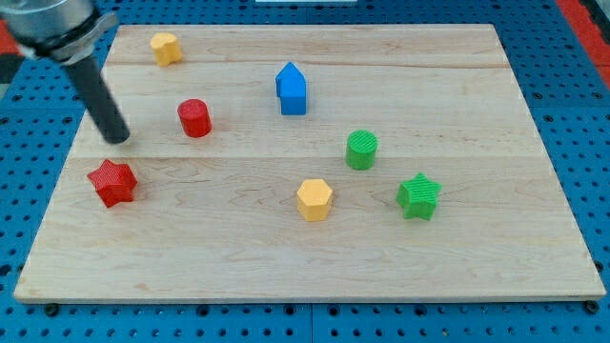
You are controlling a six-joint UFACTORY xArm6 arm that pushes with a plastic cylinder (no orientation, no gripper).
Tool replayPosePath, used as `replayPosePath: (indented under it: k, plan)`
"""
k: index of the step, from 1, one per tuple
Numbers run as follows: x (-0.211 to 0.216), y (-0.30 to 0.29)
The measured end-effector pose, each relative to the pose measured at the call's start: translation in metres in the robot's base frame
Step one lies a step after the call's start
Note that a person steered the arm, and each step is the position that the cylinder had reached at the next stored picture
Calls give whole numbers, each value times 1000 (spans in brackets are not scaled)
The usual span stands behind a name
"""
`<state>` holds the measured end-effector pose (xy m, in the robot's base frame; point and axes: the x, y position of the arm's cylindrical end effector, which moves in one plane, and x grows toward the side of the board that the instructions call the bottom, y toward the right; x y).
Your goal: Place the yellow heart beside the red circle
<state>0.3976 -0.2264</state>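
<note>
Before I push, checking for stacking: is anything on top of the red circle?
No. The red circle has a bare top. My tip stands apart at its view-left. Its underside on the board is hidden.

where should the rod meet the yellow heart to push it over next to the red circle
Nothing can grip it, so push. My tip should meet the yellow heart on its upper-left side, since the red circle lies below and slightly right of it. The heart is low and squat, so it will likely slide, not tip.
</note>
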Motion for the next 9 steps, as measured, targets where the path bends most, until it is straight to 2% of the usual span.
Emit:
replayPosePath:
  k: [2, 3, 5, 7, 9]
  plan:
    - [-61, -69]
    - [-100, -73]
    - [-153, -19]
    - [-161, 47]
    - [-161, 78]
